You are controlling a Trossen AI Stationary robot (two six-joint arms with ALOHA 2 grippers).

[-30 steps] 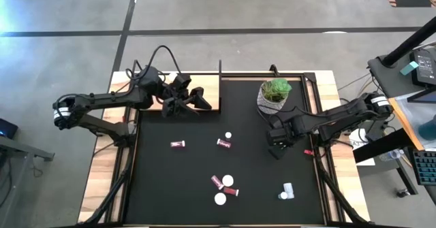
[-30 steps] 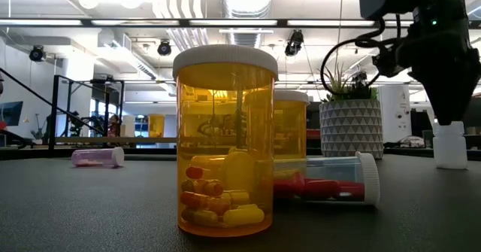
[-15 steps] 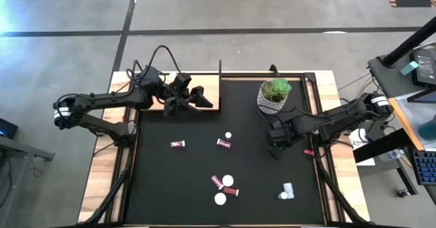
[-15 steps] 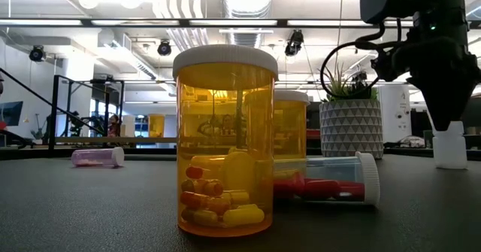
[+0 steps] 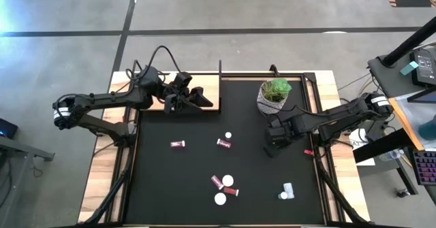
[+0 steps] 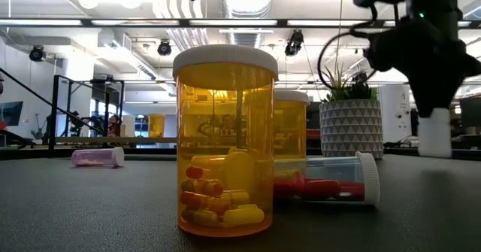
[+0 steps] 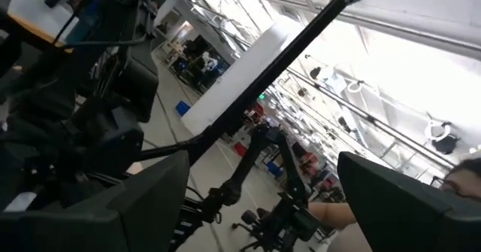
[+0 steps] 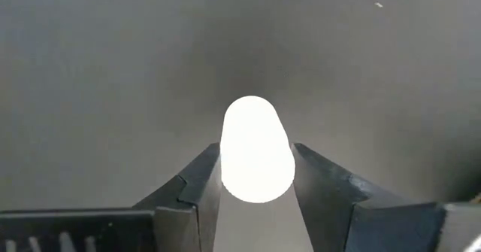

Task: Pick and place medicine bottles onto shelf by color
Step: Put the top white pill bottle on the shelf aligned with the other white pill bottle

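Observation:
My right gripper (image 5: 272, 144) is at the mat's right side, shut on a small white medicine bottle (image 6: 434, 135), in front of the plant pot. My left gripper (image 5: 194, 99) hovers open with nothing between its fingers over the pale wooden shelf (image 5: 211, 84) at the far left. More medicine bottles rest on the black mat. Two maroon ones (image 5: 178, 144) (image 5: 223, 143) lie on their sides mid-table. A cluster (image 5: 225, 187) sits nearer the front, among them an upright orange bottle (image 6: 225, 139). A white one (image 5: 287, 190) lies at the near right. My right gripper pinches the white bottle's upper end (image 8: 229, 162) between its two fingers (image 8: 203, 178), one on each side. The fingers come from above, pointing down. The bottle hangs upright below them, its base (image 6: 434, 154) just clear of the mat.
A white patterned pot with a green plant (image 5: 274, 95) stands just beyond my right gripper. A clear bottle with red capsules (image 6: 331, 178) lies beside the orange bottle, and a pinkish one (image 6: 98, 156) lies farther left. Bare mat lies between the shelf and the bottles.
My right gripper has taken hold of the white bottle, which stood on the mat. It has raised it a little and carried it slightly toward the table's left. The bottle stays upright.

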